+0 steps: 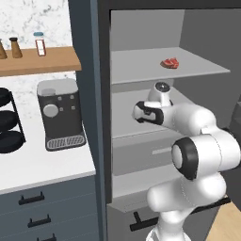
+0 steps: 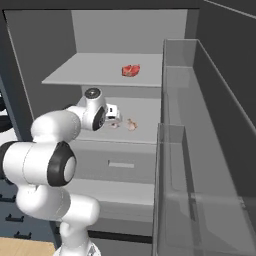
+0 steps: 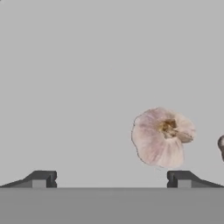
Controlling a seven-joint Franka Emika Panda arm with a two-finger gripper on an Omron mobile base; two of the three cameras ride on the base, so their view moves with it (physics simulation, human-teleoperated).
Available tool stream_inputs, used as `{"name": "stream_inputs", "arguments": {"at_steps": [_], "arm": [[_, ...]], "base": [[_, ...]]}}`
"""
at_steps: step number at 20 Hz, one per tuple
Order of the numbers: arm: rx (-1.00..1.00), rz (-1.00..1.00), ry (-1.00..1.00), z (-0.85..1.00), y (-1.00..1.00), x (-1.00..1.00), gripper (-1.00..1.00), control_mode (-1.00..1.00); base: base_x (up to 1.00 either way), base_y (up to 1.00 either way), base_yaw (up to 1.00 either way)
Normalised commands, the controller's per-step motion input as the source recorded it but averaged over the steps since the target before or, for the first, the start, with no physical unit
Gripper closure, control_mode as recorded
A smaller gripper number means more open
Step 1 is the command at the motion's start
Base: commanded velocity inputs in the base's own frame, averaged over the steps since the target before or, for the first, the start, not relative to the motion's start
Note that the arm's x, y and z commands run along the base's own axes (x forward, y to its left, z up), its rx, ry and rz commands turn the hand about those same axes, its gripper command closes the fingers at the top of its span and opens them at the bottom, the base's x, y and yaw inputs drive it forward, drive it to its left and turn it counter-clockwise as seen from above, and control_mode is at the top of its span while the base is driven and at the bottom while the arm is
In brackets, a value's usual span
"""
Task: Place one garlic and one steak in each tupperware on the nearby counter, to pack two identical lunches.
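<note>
Pale pink garlic just above wide-open, empty gripper

A garlic bulb lies on a grey surface, just beyond the wide-open end effector.

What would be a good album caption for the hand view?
Open jaws hover over a papery pink-white garlic bulb lying on a plain grey fridge shelf, nearer the right-hand tip.

No legible text, labels, brands, numbers or signs. Shelf jar carries red label patch; markings too small to read.
</note>
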Motion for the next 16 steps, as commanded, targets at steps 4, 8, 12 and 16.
{"name": "stream_inputs", "arguments": {"at_steps": [4,8,12,16], "arm": [[-0.04,0.05,0.0,0.0,0.08,-0.09,-1.0,-1.0],[-0.05,-0.05,0.0,0.28,-0.41,0.39,-1.0,-1.0],[0.0,-0.06,0.05,0.04,-0.37,0.67,-1.0,-1.0],[0.0,0.0,0.01,-0.56,-0.15,0.18,-1.0,-1.0]], "base": [[0.0,0.0,0.0],[0.0,0.0,0.0],[0.0,0.0,0.0],[0.0,0.0,0.0]]}}
